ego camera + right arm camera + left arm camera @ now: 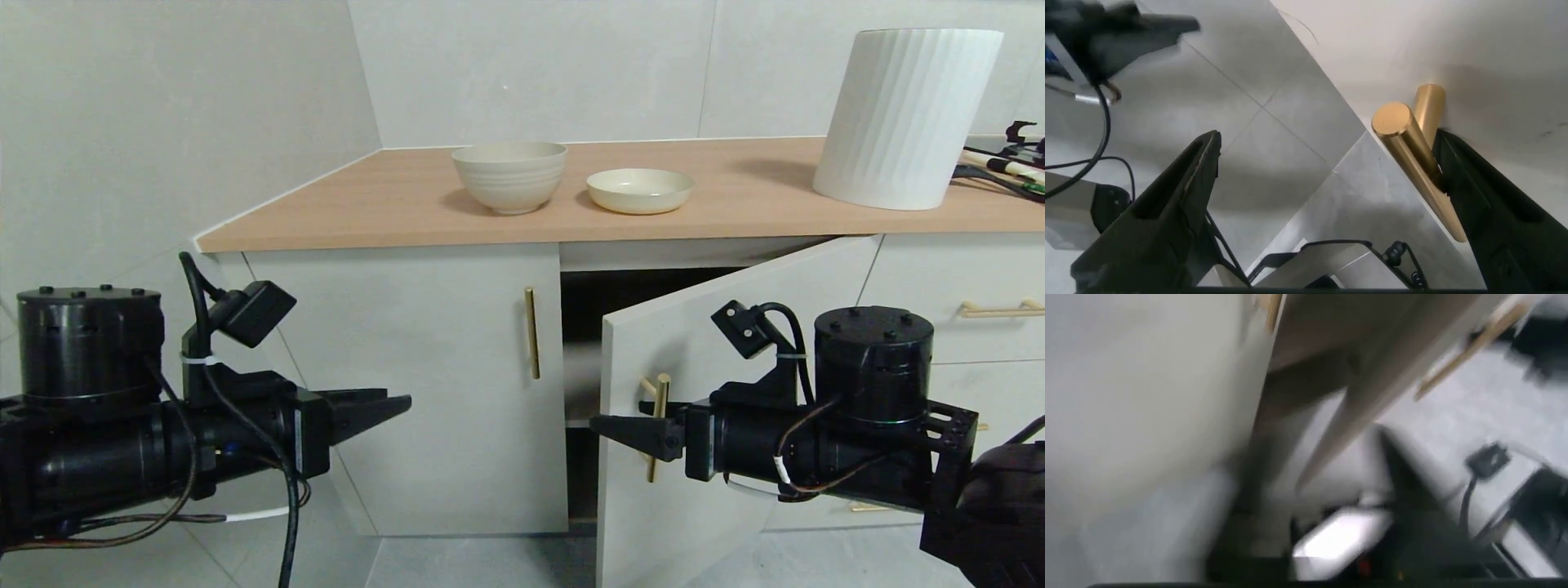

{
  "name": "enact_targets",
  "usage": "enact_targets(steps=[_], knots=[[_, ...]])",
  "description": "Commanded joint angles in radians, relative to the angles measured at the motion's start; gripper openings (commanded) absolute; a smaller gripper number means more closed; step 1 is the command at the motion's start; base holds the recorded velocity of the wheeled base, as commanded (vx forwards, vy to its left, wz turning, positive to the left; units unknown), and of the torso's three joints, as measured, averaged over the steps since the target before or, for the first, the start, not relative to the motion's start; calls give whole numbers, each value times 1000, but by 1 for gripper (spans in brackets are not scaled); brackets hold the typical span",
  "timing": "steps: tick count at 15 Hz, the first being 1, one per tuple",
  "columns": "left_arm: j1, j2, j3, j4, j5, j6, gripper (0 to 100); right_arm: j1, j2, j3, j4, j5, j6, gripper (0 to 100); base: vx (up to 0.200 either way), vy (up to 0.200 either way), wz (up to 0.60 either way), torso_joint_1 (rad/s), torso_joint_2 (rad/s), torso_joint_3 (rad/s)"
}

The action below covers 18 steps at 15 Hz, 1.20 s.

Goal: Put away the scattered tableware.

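A cream ribbed bowl (509, 175) and a shallow cream dish (640, 189) sit side by side on the wooden countertop (367, 204). Both arms hang well below them, in front of the cabinets. My left gripper (390, 407) is level with the closed left cabinet door (441, 367), its fingers half open and holding nothing. My right gripper (604, 426) (1323, 147) stands open at the brass handle (658, 425) (1417, 155) of the half-open right door (735, 327). The handle lies beside one finger (1486, 204) and is not clamped.
A tall white ribbed cylinder (906, 114) stands at the right of the counter, with dark utensils (1004, 167) behind it. The open cabinet (620, 294) is dark inside. Drawers with brass handles (1000, 309) lie further right. Tiled walls close the left corner.
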Motion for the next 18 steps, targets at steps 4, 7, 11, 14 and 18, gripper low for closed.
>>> enact_targets(steps=[4, 7, 11, 14, 18], knots=[[-47, 82, 21, -179, -2, -51, 0, 14, 5, 1, 1, 6, 2, 100, 0, 0, 0, 0, 0, 0], [-156, 149, -51, -211, -7, -54, 0, 13, -22, 17, 1, 8, 4, 100, 0, 0, 0, 0, 0, 0], [-288, 333, -165, -222, 1, -146, 0, 13, -34, 27, 1, 3, -1, 100, 0, 0, 0, 0, 0, 0], [-363, 464, -173, -358, 58, -191, 0, -1, -60, 57, 1, 8, -10, 100, 0, 0, 0, 0, 0, 0], [-375, 595, -257, -467, 153, -186, 0, -1, -78, 63, 1, 8, -10, 100, 0, 0, 0, 0, 0, 0]])
